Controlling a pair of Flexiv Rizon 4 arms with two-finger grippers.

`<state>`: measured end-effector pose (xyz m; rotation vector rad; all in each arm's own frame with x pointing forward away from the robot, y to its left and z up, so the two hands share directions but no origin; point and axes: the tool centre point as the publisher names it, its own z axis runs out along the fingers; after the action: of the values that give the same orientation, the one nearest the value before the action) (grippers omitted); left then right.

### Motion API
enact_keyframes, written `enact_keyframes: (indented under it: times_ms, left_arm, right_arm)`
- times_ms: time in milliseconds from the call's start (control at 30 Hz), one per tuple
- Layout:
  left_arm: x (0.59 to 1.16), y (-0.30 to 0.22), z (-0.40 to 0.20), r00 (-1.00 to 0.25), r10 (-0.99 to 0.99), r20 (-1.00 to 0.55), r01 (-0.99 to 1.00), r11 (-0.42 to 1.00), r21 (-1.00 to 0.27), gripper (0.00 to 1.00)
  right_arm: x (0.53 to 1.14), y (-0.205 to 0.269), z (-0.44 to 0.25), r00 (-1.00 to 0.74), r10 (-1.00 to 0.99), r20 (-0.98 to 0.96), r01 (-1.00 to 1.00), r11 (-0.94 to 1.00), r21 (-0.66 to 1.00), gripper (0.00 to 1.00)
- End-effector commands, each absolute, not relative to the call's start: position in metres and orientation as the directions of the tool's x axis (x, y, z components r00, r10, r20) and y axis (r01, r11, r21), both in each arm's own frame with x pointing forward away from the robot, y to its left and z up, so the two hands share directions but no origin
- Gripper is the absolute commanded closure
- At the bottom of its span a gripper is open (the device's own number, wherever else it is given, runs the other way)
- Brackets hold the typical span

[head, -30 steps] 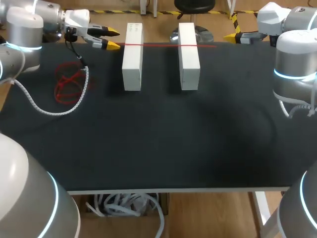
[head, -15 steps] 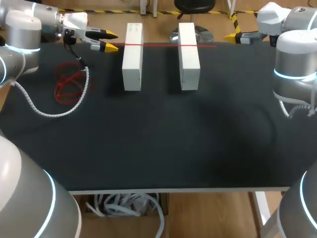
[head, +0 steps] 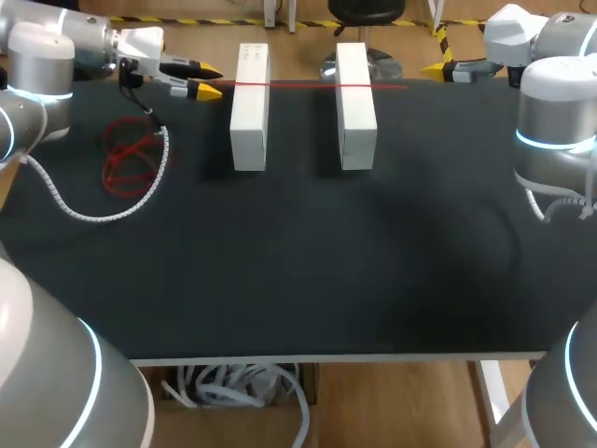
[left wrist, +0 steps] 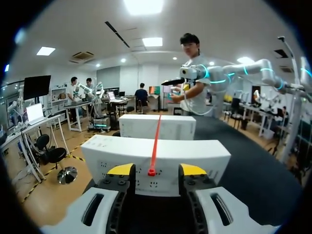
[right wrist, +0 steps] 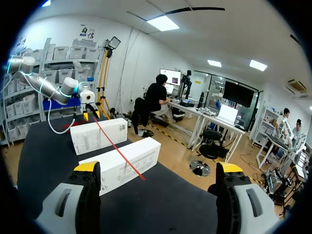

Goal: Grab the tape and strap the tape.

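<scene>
Red tape (head: pixel 317 85) bridges two white boxes (head: pixel 249 107), likely propped off surface (head: pixel 298 261) for grasping; left pincer (left wrist: pixel 157 169) spread astride its 9 o'clock end; right pincer (right wrist: pixel 158 169) spread, 2 o'clock

Red tape (head: pixel 303 85), white blocks (head: pixel 249 117), black table (head: pixel 298 261), yellow tips on left claw (head: pixel 211 80).

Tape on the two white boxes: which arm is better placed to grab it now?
Probably left. The left gripper is open, with the end of the tape just ahead, centred between its fingers. The right gripper, also open, stands farther from the other end.
</scene>
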<state>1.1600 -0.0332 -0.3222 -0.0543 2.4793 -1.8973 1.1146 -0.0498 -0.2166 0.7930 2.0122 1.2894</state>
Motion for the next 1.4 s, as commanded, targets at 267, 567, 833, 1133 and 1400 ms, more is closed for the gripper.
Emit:
enact_keyframes:
  times_ms: [267, 567, 833, 1133, 1400]
  left_arm:
    - [1.161, -0.04, -0.322, -1.0, -0.024, 0.009, -0.015, 0.242, -0.97, 0.63]
    - [1.17, -0.041, -0.32, -0.999, -0.034, -0.018, 0.009, 0.236, -0.972, 0.65]
    - [1.174, -0.038, -0.321, -0.999, -0.039, -0.022, 0.012, 0.239, -0.971, 0.73]
    - [1.173, -0.034, -0.323, -0.999, -0.049, -0.017, 0.005, 0.242, -0.97, 0.74]
    - [1.174, -0.033, -0.324, -0.998, -0.054, -0.02, 0.006, 0.243, -0.97, 0.81]
  right_arm:
    - [1.114, -0.05, -0.217, -0.632, 0.755, -0.174, 0.157, 0.345, 0.925, 0.0]
    - [1.114, -0.05, -0.217, -0.632, 0.755, -0.174, 0.157, 0.345, 0.925, 0.0]
    - [1.114, -0.05, -0.217, -0.632, 0.755, -0.174, 0.157, 0.345, 0.925, 0.0]
    - [1.114, -0.05, -0.217, -0.632, 0.755, -0.174, 0.157, 0.345, 0.925, 0.0]
    - [1.114, -0.05, -0.217, -0.632, 0.755, -0.174, 0.157, 0.345, 0.925, 0.0]
